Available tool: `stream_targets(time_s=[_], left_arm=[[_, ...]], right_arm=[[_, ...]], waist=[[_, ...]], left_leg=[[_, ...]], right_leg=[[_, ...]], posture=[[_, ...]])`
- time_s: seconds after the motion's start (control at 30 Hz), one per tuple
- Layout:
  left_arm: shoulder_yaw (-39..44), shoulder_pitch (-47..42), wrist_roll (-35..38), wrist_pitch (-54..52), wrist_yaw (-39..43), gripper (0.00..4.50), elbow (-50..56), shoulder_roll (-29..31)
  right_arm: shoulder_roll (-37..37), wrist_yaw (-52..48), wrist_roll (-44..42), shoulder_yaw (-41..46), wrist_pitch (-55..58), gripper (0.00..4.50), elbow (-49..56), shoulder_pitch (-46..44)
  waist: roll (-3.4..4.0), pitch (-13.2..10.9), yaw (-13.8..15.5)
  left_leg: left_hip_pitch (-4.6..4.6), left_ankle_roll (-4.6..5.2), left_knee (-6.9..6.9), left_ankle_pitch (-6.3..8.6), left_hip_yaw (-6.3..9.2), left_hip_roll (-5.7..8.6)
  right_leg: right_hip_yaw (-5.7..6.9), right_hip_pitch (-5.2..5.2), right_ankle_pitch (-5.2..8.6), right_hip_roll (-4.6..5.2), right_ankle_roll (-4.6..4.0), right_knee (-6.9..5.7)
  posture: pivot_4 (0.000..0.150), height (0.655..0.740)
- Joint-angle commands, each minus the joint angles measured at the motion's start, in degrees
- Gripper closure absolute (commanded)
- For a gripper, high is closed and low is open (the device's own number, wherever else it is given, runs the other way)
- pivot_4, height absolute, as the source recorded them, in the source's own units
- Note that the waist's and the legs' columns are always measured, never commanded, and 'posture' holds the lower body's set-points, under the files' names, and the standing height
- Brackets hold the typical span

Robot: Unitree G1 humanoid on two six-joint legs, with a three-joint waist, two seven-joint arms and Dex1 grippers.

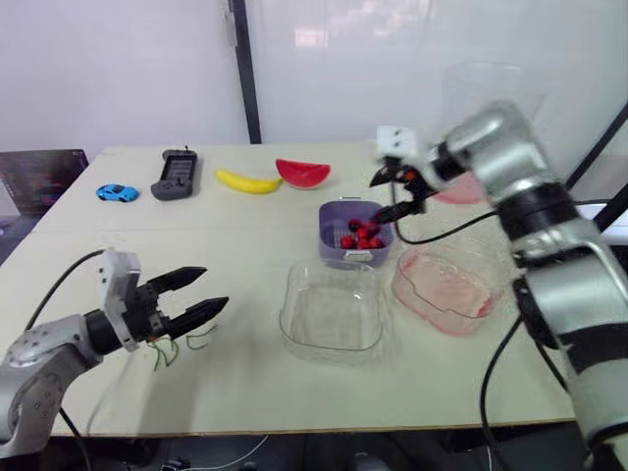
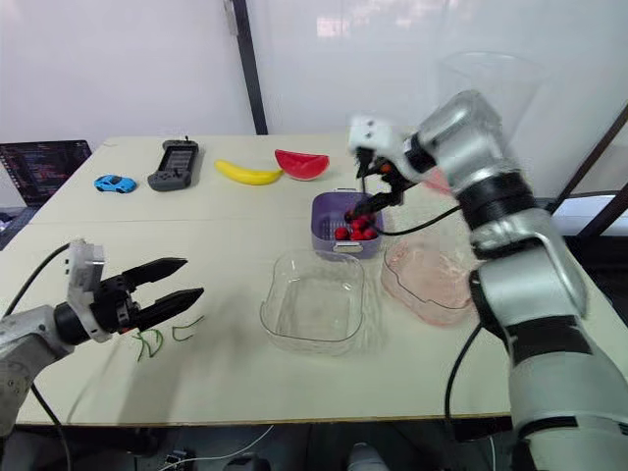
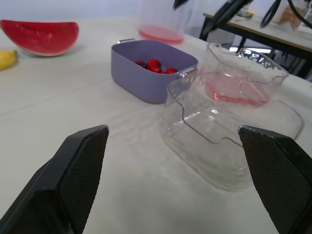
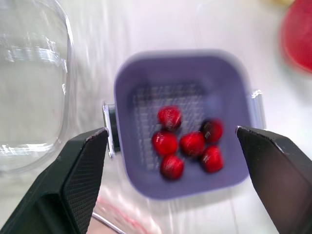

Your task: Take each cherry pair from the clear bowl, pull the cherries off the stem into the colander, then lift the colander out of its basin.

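Over the far side of the tabletop (image 1: 245,235), the right tool (image 1: 388,194) hangs wide open and empty above the purple colander (image 1: 332,228), which has six loose cherries (image 1: 361,235) inside. It looks like light, stiff plastic, so I'd pinch a side handle (image 4: 110,132). The left tool (image 1: 214,287) gapes empty too.

A: Cherry status?
B: Six red cherries (image 4: 187,146), loose singles, sitting in the purple colander (image 1: 332,240) and bunched toward one side of its mesh floor.
A: And the colander itself?
B: Square with rounded corners, a small handle on two opposite sides, upright on the table. Can't tell a basin apart from it.
A: And the clear bowl?
B: The clear bowl (image 1: 332,314) is empty and upright, just in front of the colander.
A: Stems?
B: Green stems (image 2: 147,341), bare, lying flat on the table well left of the bowl.
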State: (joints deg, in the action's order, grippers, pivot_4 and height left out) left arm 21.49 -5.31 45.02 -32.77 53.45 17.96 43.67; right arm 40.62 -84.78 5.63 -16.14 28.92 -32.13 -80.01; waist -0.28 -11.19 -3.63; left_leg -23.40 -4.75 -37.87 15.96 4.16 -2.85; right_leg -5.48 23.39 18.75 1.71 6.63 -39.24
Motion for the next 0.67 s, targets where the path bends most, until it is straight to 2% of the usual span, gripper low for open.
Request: stream_targets(time_s=[0.03,0.2,0.4,0.5,0.67], left_arm=[[-1.47,-2.50,-2.79,-0.33,-0.90,0.00,-0.70,2.50],[-4.87,-5.04,-9.06,2.44,-1.38,0.00,-3.38,4.64],[-8.26,-10.27,-12.25,5.27,1.59,0.00,-9.82,4.28],[-9.98,-12.50,-13.54,5.43,2.31,0.00,-12.91,3.92],[-12.01,-15.14,-15.22,5.48,3.98,0.00,-17.19,4.10]], right_arm=[[8.59,-1.03,-9.05,12.84,8.31,0.03,17.29,11.62],[15.31,8.13,-13.96,30.88,7.97,0.03,31.07,31.91],[15.89,11.05,-20.78,46.89,9.22,0.03,35.64,53.54],[13.98,14.98,-21.33,50.90,7.30,0.03,38.78,62.38],[12.96,19.74,-23.38,52.28,6.57,0.03,42.19,67.67]], waist=[[-0.06,0.03,0.94],[0.03,-0.01,1.31],[0.05,0.03,1.13],[0.06,0.03,1.18],[0.09,0.03,0.92]], left_leg=[[0.00,0.01,-0.02,0.01,0.05,0.00],[0.02,0.04,-0.09,0.02,0.03,0.05],[0.14,0.05,-0.03,0.03,-0.03,-0.01],[0.14,0.05,-0.11,0.02,-0.06,0.01],[0.20,0.05,-0.09,0.02,-0.10,0.00]], right_leg=[[0.05,-0.06,0.00,0.00,0.00,0.07],[0.06,-0.19,0.00,0.03,0.00,0.10],[-0.06,-0.18,0.00,-0.12,0.00,0.03],[-0.06,-0.25,0.00,-0.06,0.00,0.04],[-0.13,-0.24,0.00,-0.11,0.01,0.00]], posture=[[0.150,0.7380],[0.150,0.7380],[0.150,0.7380],[0.150,0.7380],[0.150,0.7380]])
